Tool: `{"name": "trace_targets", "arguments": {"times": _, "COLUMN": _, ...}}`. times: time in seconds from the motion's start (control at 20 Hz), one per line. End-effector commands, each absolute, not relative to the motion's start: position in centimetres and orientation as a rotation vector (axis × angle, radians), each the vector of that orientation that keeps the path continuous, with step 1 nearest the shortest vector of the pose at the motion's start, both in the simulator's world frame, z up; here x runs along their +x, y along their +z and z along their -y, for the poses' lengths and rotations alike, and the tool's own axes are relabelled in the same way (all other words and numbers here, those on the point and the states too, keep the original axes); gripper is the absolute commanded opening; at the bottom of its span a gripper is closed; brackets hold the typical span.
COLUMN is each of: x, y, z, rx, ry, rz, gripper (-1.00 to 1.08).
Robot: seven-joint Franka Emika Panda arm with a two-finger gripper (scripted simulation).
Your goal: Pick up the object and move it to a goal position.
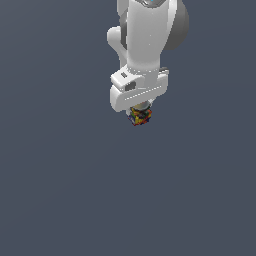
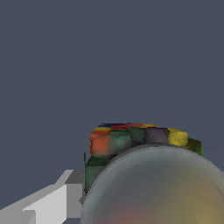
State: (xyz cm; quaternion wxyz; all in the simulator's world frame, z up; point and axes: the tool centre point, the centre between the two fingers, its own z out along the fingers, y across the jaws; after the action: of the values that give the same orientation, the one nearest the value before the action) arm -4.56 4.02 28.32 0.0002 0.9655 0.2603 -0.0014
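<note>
Under the tool (image 1: pixel 139 111), the object (image 1: pixel 141 117), open grey floor (image 1: pixel 60 190) all round

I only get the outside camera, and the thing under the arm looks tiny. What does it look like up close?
Observer: In the wrist view the object has orange, green, yellow and blue patches.
Operator: Does it have a lid?
Observer: Yes, a round greyish top, blurred, close to the camera.
Operator: Is it grabbed?
Observer: One pale finger shows right beside it; the other is hidden, so I can't tell.
</note>
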Motion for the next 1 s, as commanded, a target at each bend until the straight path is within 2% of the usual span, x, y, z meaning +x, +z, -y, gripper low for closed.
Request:
{"name": "trace_targets", "arguments": {"times": 0.0, "x": -4.5, "y": 31.2, "z": -5.1, "rx": 3.032, "ry": 0.000, "rz": -0.817, "gripper": -1.00}}
{"name": "trace_targets", "arguments": {"times": 0.5, "x": -4.0, "y": 40.9, "z": -8.8, "rx": 3.033, "ry": 0.000, "rz": -0.816, "gripper": -1.00}}
{"name": "trace_targets", "arguments": {"times": 0.95, "x": -3.5, "y": 45.6, "z": -10.7, "rx": 3.034, "ry": 0.000, "rz": -0.815, "gripper": -1.00}}
